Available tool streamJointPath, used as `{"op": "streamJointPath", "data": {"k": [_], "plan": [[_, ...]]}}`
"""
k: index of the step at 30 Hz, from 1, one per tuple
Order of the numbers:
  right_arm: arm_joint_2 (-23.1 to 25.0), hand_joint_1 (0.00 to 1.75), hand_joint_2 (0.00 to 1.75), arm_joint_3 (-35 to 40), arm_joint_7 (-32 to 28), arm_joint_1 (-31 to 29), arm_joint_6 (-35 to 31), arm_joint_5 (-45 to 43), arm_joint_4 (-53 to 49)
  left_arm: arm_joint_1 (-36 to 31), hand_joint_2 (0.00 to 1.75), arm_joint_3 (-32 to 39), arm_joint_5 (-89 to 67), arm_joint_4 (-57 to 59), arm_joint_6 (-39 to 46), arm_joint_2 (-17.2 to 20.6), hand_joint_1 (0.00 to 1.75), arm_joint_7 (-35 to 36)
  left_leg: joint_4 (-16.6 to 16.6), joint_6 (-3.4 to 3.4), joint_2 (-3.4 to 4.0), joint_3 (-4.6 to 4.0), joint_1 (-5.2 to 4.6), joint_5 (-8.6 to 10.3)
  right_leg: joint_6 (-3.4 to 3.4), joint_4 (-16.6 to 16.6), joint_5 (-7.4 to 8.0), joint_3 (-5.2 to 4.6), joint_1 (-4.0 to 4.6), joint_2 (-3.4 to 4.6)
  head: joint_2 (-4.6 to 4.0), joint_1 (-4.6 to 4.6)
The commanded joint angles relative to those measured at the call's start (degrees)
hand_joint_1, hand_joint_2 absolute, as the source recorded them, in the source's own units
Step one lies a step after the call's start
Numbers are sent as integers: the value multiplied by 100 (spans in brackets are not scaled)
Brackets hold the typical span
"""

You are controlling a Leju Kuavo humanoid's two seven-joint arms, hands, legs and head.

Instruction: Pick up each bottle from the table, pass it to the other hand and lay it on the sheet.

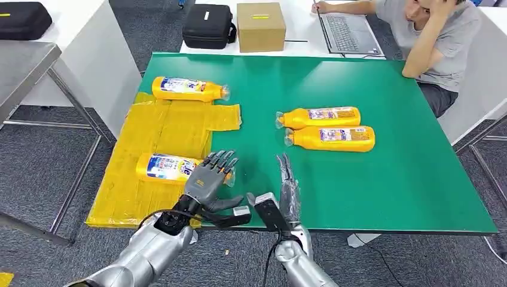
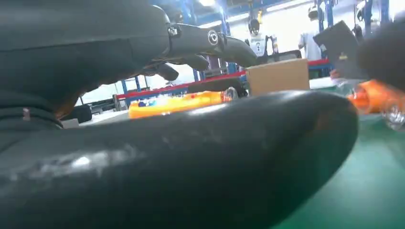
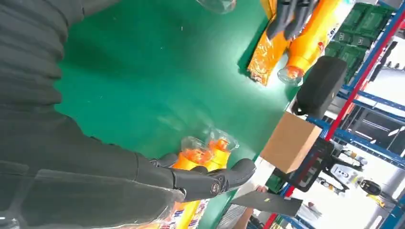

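A yellow sheet covers the left part of the green table. Two orange bottles lie on it: one at the far edge, one near me. My left hand hovers over the near bottle's cap end with its fingers spread and nothing in them. Two more orange bottles lie side by side on bare green at the right, their clear caps facing my hands. My right hand stands edge-on near the front edge, fingers straight, holding nothing.
Behind the table on a white desk stand a cardboard box, a black case and a laptop. A person sits at the far right corner. A grey metal table stands to the left.
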Motion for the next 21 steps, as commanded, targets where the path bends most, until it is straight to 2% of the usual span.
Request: {"op": "streamJointPath", "data": {"k": [1,6,9,10,11,12,15,19,21], "plan": [[-48,0,175,-669,-5,325,0,275,-729,337,175,-89,1109,-933,392,150,0,-1202,-3,-5,4,8,1,-4,-5,-1,-4,6,2,0,-2,-2],[-36,0,175,-745,-5,380,0,299,-844,367,175,-78,1219,-958,399,149,0,-1292,-2,-7,6,13,1,-8,-7,1,-8,11,2,1,0,0],[-77,0,175,-1043,-5,805,0,-168,-1838,711,175,63,2082,-1210,818,111,0,-1824,-3,-5,5,7,1,-5,-5,0,-5,5,1,1,0,0],[-97,0,175,-1131,-5,894,0,-97,-2013,764,175,93,2236,-1238,838,99,0,-1912,-1,-10,8,25,0,-15,-10,6,-16,20,1,0,0,-2],[-37,0,175,-1570,-5,1131,0,478,-2422,839,175,91,2457,-1290,869,86,0,-2081,-4,-7,0,15,-1,-9,-6,2,-12,13,-1,-5,0,-2],[0,0,175,-1738,-5,1244,0,695,-2595,869,175,96,2578,-1321,879,73,0,-2155,-2,-10,-2,26,0,-16,-10,4,-20,25,1,-9,0,2],[-70,0,175,-1995,-5,1657,0,814,-3137,993,175,342,2650,-1606,907,35,0,-2193,-2,-8,-12,19,-1,-13,-7,3,-20,21,0,-18,0,0],[-215,0,175,-1791,-5,1962,0,588,-3691,974,175,856,3431,-1436,907,-151,0,-2666,4,-7,-11,13,1,-16,-8,6,-21,17,2,-16,0,0],[-309,0,175,-1547,-5,2054,0,387,-3977,893,175,860,3749,-1229,897,-150,0,-2802,5,-9,-6,10,0,-17,-8,8,-19,12,1,-10,0,0]]}}
